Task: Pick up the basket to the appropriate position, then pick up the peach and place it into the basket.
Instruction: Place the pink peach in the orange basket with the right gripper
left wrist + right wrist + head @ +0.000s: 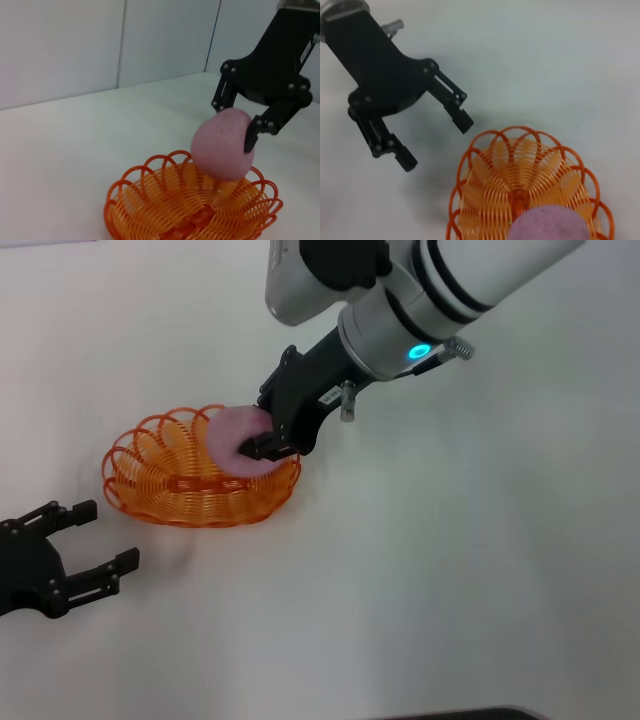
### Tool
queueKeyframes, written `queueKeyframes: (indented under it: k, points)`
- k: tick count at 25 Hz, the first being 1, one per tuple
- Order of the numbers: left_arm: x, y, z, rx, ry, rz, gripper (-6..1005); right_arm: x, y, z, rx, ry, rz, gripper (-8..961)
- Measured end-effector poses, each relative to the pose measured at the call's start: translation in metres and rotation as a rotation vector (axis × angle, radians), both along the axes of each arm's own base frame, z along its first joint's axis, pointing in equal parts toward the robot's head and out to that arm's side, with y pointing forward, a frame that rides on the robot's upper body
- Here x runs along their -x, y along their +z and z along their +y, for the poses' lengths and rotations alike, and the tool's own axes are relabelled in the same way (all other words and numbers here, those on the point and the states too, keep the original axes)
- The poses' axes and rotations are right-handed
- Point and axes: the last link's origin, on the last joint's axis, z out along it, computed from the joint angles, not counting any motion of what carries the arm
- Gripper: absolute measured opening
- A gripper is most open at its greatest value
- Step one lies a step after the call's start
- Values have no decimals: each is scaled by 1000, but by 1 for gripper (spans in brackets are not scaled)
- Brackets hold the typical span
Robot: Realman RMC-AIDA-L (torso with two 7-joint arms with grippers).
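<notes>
The orange wire basket (165, 485) stands on the white table, left of centre. My right gripper (250, 437) is shut on the pink peach (230, 435) and holds it over the basket's right part, just above the basket floor. In the left wrist view the peach (222, 145) hangs between the right gripper's black fingers (250, 140) above the basket (165, 200). The right wrist view shows the peach (550, 225) over the basket (490, 170). My left gripper (108, 535) is open and empty, low on the table, in front and left of the basket.
The left gripper (437, 142) also shows in the right wrist view, apart from the basket rim. White table (450, 570) stretches to the right and front. A pale wall (75, 45) stands behind the table in the left wrist view.
</notes>
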Motion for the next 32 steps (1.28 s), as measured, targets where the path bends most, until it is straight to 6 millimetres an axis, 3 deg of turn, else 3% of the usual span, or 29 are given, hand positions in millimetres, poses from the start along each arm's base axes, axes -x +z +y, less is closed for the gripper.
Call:
queueKeyframes:
  k: [20, 32]
  points:
    - [0, 0, 1, -1, -2, 0, 832, -9, -11, 0, -6, -14, -5, 369]
    - [-2, 0, 3, 0, -7, -1, 833, -9, -11, -1, -5, -21, 23, 815]
